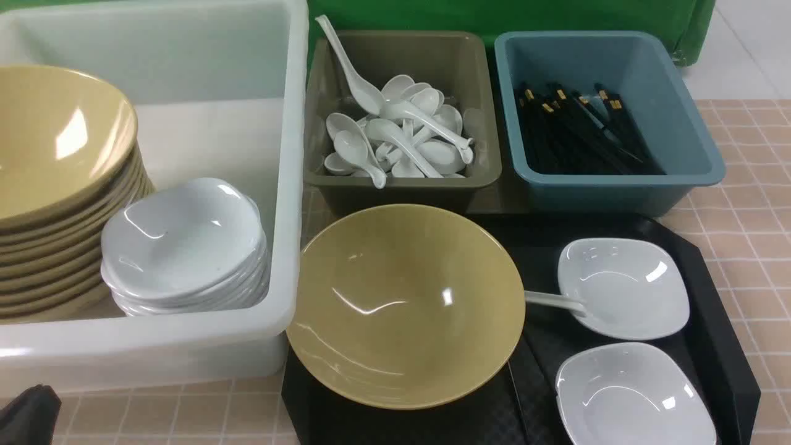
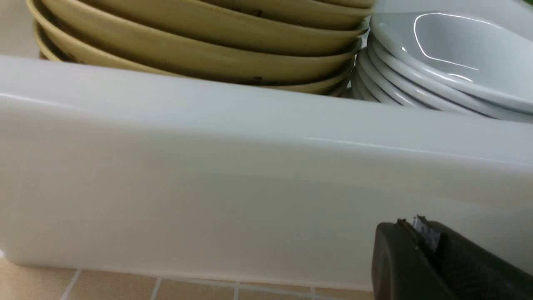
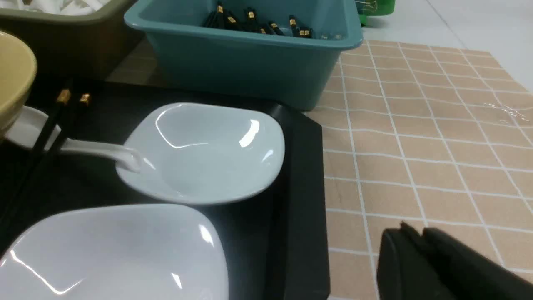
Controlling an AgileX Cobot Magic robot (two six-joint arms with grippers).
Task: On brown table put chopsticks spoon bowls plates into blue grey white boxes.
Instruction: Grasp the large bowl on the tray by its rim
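Note:
On the black tray (image 1: 710,346) stand a tan bowl (image 1: 405,306), two white plates (image 1: 624,287) (image 1: 633,395) and a white spoon (image 1: 553,301) whose handle rests on the far plate. In the right wrist view, two black chopsticks (image 3: 58,116) lie over the spoon (image 3: 95,148), beside the bowl. My left gripper (image 2: 416,227) is shut and empty, low in front of the white tub (image 2: 250,166). It shows at the bottom left corner of the front view (image 1: 28,414). My right gripper (image 3: 410,233) is part open and empty above the brown table (image 3: 416,146), right of the tray.
The white tub (image 1: 290,185) holds a stack of tan bowls (image 1: 55,161) and a stack of white plates (image 1: 185,241). The olive-grey bin (image 1: 395,194) holds several spoons (image 1: 401,133). The blue bin (image 1: 618,191) holds several chopsticks (image 1: 581,130). A green cloth hangs behind.

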